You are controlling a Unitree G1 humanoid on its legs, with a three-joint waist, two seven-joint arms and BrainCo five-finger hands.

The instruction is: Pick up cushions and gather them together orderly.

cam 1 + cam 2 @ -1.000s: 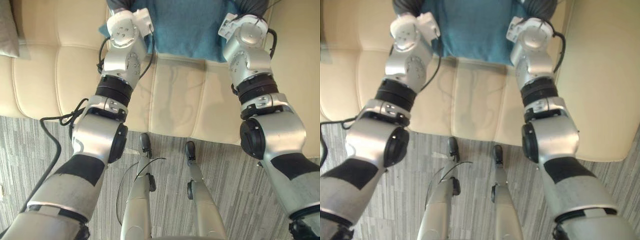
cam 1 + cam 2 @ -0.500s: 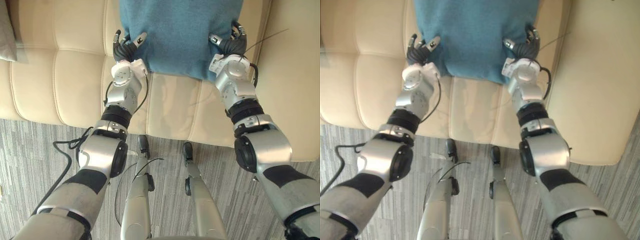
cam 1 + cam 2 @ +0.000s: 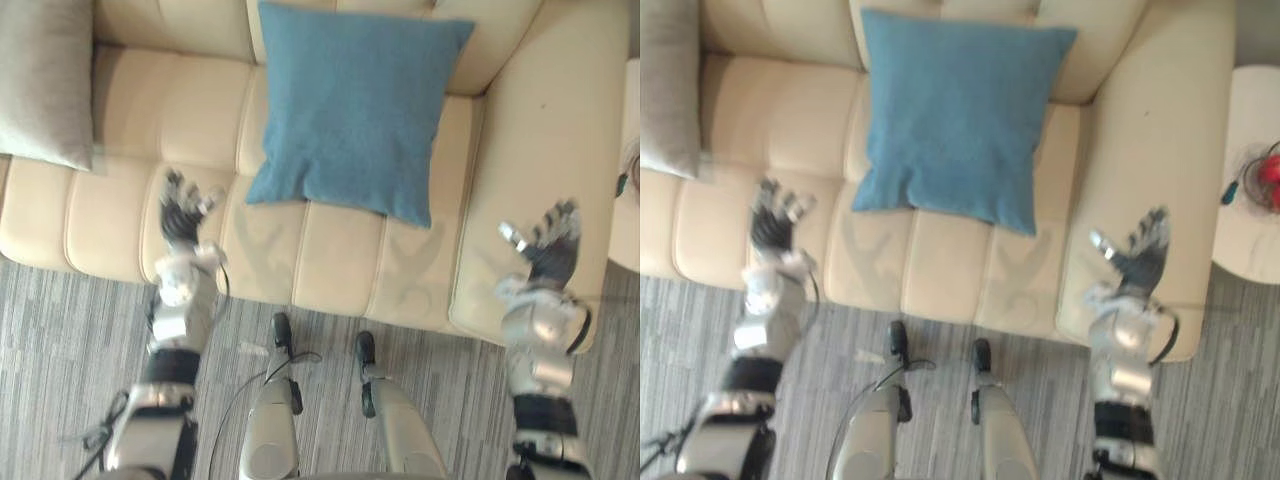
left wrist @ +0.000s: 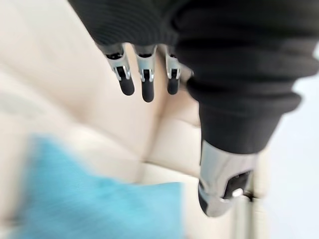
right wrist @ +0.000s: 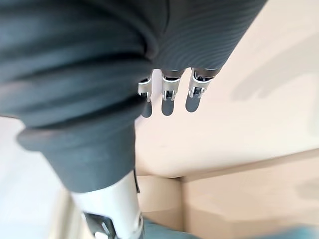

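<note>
Left hand (image 3: 182,222) and right hand (image 3: 550,260) have silver fingers (image 4: 142,82), dark ribbed covers (image 4: 239,74).

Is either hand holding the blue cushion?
No, the blue cushion rests on the sofa; left hand and right hand are open, apart from it.

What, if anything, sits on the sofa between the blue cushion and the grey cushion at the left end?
Nothing visible does. Between the blue cushion and the grey cushion lies only bare sofa seat. The left hand, open, hovers over the seat's front; the right hand, open, over the armrest.
</note>
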